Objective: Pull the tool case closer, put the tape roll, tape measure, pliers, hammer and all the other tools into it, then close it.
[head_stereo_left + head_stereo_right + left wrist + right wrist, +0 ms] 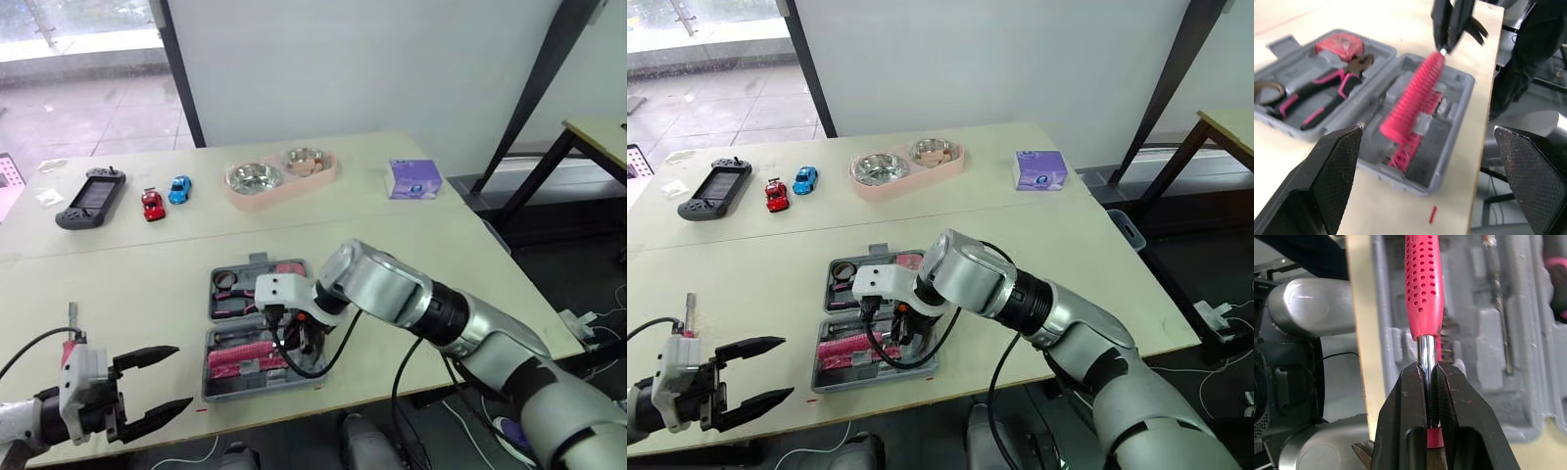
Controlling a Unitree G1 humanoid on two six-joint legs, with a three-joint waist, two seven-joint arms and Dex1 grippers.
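Chrome shaft of dimpled pink-handled hammer (1423,289) pinched by R gripper (1428,369) over grey moulded case (1454,93); L gripper (183,376) spread.

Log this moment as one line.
right hand: shut on red-handled tool shaft, over open tool case | left hand: open, left of it | pliers, tape measure: inside

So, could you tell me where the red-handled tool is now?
The red-handled tool is clamped by its metal shaft in the right gripper, angled over the near half of the open tool case, beside the pliers.
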